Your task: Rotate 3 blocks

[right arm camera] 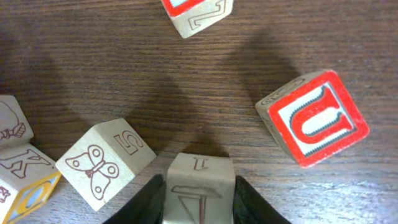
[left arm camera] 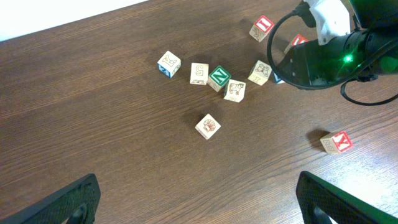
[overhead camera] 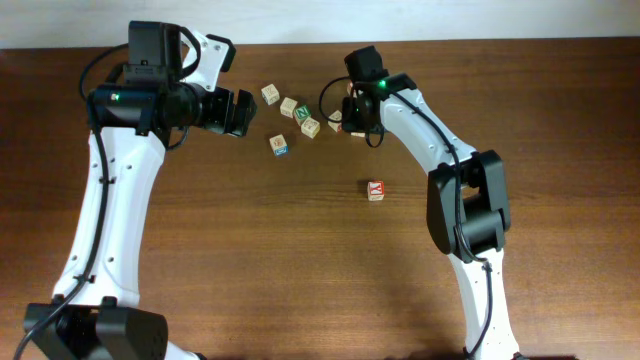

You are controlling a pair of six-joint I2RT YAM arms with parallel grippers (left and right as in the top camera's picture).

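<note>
Currently the right gripper [right arm camera: 199, 198] is clamped on two opposite side faces of a pale cube marked "1" [right arm camera: 199, 169], at the bottom centre of the right wrist view. Cannot tell whether the cube rests on the table [right arm camera: 124, 68] or is raised off it, and no red face shows on it from this angle. Red-printed blocks in sight: the U block [right arm camera: 314, 118] at right, skewed relative to the jaws and apart from the held cube; a red-bordered block [right arm camera: 198, 12] cut by the top edge; the Y block [overhead camera: 375, 190] alone at lower centre of the overhead view, well apart from the cluster. Handling judgement: small wooden cubes, so light, rigid and not fragile. Smooth faces may slip, so take hold square on two flat opposite sides, never across corners. A butterfly block [right arm camera: 106, 163] lies just beside at lower left and could be nudged in a turn. Pose: right arm reaches to upper centre of the overhead frame, wrist pointing down over the cluster. Left gripper [left arm camera: 198, 200] is spread wide with nothing between its fingers, hovering at upper left, beside the cluster.
</note>
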